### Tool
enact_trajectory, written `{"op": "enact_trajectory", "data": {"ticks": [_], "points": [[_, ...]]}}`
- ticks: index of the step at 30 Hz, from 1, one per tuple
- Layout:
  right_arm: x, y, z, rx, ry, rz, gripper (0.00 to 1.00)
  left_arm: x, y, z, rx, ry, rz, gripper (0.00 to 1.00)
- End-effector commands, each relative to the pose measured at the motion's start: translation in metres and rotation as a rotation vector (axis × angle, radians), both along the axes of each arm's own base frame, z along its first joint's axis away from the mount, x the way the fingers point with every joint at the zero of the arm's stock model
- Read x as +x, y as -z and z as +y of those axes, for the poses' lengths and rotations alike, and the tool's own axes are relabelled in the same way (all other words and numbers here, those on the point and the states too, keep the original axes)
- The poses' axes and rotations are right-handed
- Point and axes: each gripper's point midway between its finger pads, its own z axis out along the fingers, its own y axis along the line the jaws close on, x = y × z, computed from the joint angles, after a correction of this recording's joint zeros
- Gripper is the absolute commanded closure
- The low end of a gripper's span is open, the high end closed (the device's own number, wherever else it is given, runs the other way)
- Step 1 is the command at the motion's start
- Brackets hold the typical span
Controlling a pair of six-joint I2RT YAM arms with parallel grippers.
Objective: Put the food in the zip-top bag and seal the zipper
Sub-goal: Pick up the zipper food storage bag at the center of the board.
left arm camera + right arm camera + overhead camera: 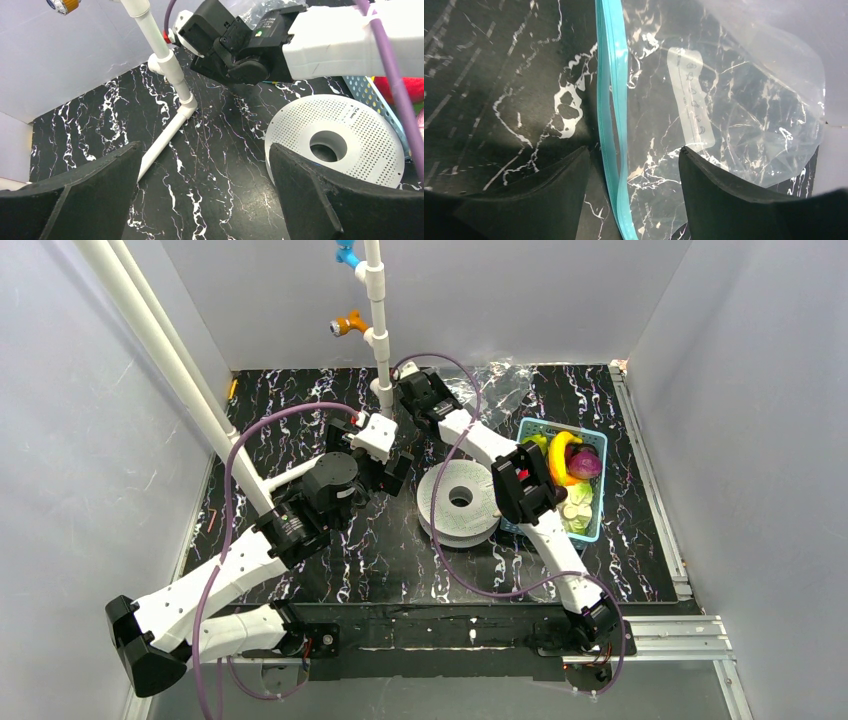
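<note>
My right end effector (pixel 631 155), spread, straddles the thin teal zipper (pixel 611 100) of the clear, crinkly zip-top bag (pixel 749 125) lying flat on the marbled counter (pixel 499 75), so I should pinch just one slippery lip to open it, while the glossy food (pixel 558 455) sits in the mesh basket (pixel 602 495) and my left end effector (pixel 204 150) hangs spread wide.

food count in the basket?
4 clear in the basket: banana mid-basket, purple piece beside it, green piece at the far end, red piece behind the mesh wall. Pale bits at near end unclear; right arm may hide more.
</note>
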Motion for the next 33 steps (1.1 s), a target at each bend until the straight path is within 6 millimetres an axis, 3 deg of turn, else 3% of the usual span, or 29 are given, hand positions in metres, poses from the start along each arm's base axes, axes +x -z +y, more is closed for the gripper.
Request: {"op": "enact_trajectory", "data": {"ticks": [1, 10, 15, 19, 24, 33], "points": [[0.014, -0.005, -0.011, -0.037, 0.037, -0.069, 0.28, -0.001, -0.012, 0.003, -0.036, -0.017, -0.021, 0.02], [0.025, 0.002, -0.019, -0.123, 0.058, -0.115, 0.31, -0.001, -0.013, 0.004, -0.039, -0.020, -0.027, 0.02], [0.021, 0.014, -0.024, -0.160, 0.056, -0.096, 0.37, 0.001, -0.009, 0.003, -0.031, -0.024, -0.017, 0.02], [0.014, 0.014, -0.016, -0.136, 0.011, -0.055, 0.31, 0.000, -0.009, 0.001, -0.035, -0.018, -0.018, 0.02], [0.008, -0.007, -0.003, -0.068, -0.017, -0.069, 0.25, 0.001, -0.004, -0.003, -0.031, -0.007, -0.001, 0.02], [0.006, -0.028, -0.007, -0.053, -0.008, -0.097, 0.23, 0.003, -0.001, -0.003, -0.015, -0.016, 0.001, 0.02]]}}
